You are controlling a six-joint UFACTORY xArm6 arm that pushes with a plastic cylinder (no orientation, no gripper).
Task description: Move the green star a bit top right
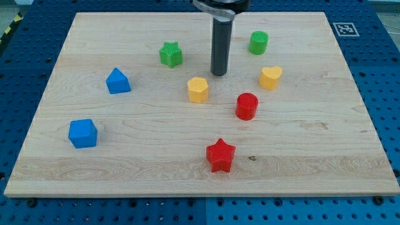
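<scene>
The green star [170, 54] lies on the wooden board [94, 175], left of centre near the view's top. My tip [218, 74] rests on the board to the star's right and slightly lower, apart from it. The tip is just above and right of the yellow hexagon block [198, 89]. It touches no block.
A green cylinder [259, 42] is at the top right. A yellow heart [270, 77] and a red cylinder [247, 105] lie right of the tip. A red star [220, 155] is at the bottom centre. A blue triangular block [117, 81] and a blue cube [83, 133] are at the left.
</scene>
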